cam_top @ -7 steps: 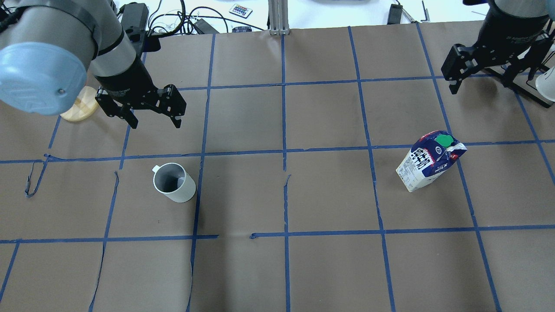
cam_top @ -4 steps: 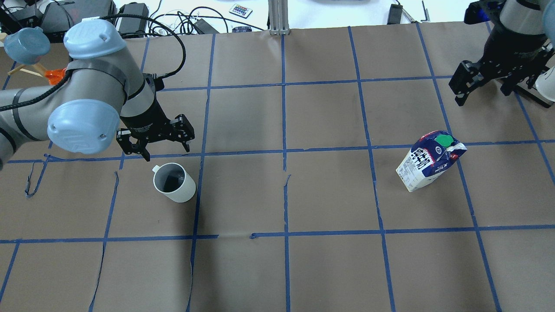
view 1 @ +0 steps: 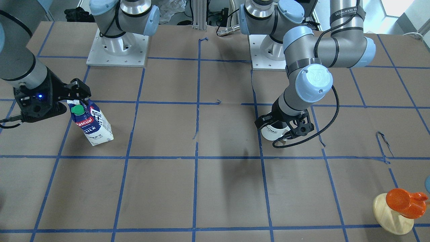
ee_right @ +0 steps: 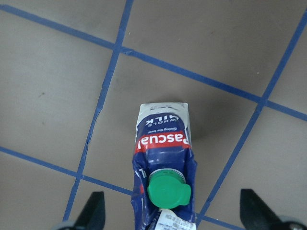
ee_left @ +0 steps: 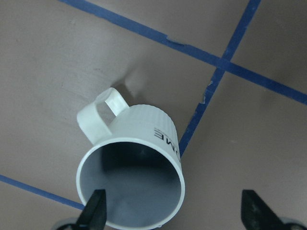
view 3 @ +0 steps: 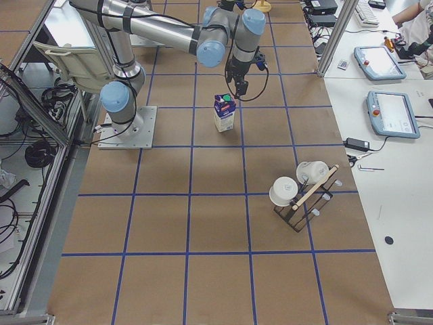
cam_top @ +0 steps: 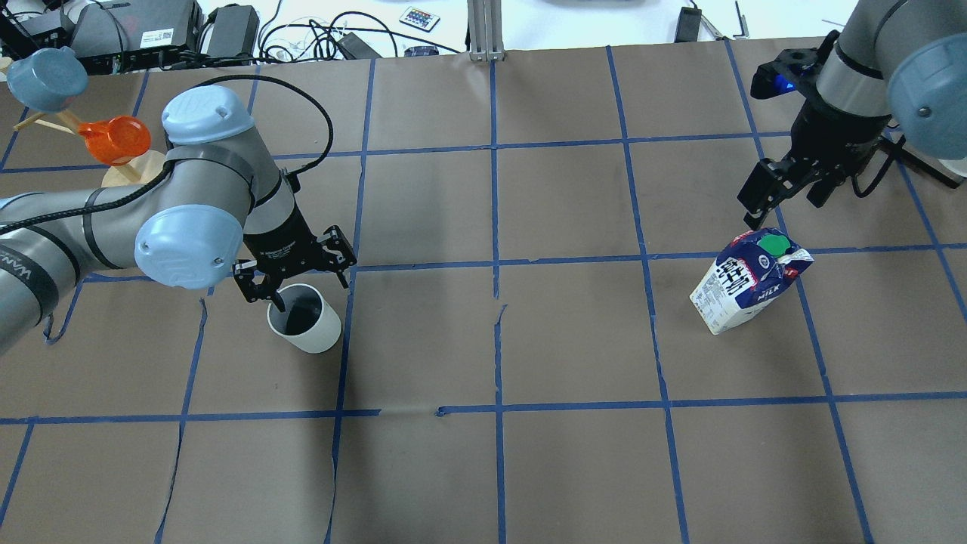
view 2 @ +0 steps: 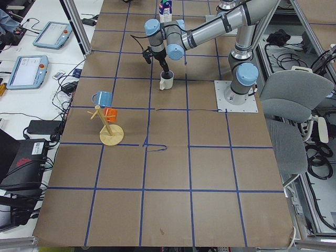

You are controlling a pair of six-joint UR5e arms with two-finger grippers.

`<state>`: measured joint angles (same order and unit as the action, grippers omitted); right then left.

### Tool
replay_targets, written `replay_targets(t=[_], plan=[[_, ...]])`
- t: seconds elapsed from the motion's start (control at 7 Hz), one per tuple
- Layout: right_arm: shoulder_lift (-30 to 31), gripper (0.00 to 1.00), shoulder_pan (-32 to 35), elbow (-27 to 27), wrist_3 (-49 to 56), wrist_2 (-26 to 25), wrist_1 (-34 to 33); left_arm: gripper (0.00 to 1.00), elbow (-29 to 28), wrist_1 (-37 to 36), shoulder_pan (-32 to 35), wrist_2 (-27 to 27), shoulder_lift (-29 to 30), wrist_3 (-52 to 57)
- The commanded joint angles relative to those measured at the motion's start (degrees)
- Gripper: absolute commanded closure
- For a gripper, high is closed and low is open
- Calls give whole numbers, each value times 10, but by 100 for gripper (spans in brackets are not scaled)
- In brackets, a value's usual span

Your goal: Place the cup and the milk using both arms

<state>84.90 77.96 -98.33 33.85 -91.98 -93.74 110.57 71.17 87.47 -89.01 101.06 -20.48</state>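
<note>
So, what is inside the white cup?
Only its dark-grey wall shows inside the cup, plus one finger of the left pincer at the rim. Part of the bottom is cut off, unseen.

One cup, one milk, two arms

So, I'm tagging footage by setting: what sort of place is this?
Likely a robotics lab: grey tubular robot arms bolted to a brown paper-covered table gridded with blue tape, screened teach-pendant tablets on a white side bench.
</note>
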Motion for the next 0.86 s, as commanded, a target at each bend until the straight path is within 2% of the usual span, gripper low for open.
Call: replay_targets(t=[0.0, 0.14, 0.29, 0.71], plan=[[3, 0, 4, -50, 64, -2, -33, 57, 5, -2, 1, 0, 10, -2], [3, 0, 4, -65, 68, -6, -53, 89, 5, -2, 0, -1, 11, -3], [3, 0, 4, -69, 68, -7, -53, 100, 3, -2, 0, -1, 11, -3], [-1, 0, -1, -72, 68, -9, -61, 100, -5, -45, -1, -6, 9, -1]])
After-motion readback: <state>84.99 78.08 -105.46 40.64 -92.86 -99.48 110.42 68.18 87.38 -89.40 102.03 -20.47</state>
